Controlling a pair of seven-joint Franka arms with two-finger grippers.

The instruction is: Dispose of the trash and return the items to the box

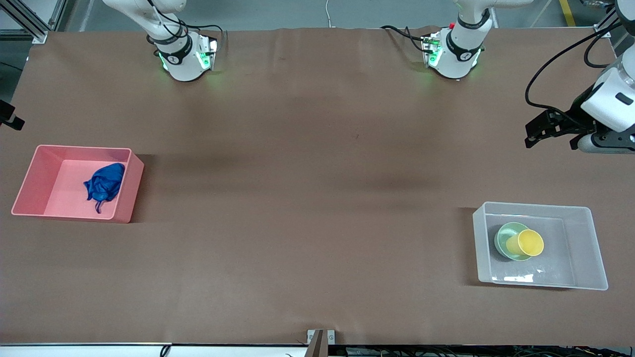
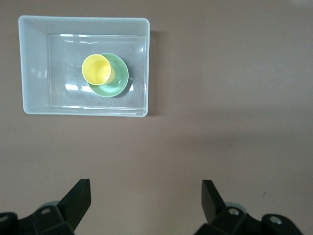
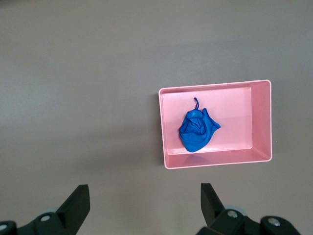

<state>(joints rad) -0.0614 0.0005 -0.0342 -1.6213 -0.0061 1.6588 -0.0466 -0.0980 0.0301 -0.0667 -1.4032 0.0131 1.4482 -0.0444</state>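
Left gripper (image 2: 145, 196) fingers spread, empty, hanging over bare surface (image 1: 307, 198) at the frame's right edge. Right gripper (image 3: 145, 198) fingers also spread, empty, looking down on the bin (image 1: 30, 186). Trash (image 1: 105, 184), soft and light, pinch anywhere, lying in bin, left. Cup (image 1: 530, 243), stiff and light, rim grip, sitting in bowl (image 1: 505, 237) inside box (image 1: 585, 248), lower right.

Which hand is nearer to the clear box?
The left hand is nearer: it is open above the table at that end, near the clear box. The right hand is open near the pink bin.
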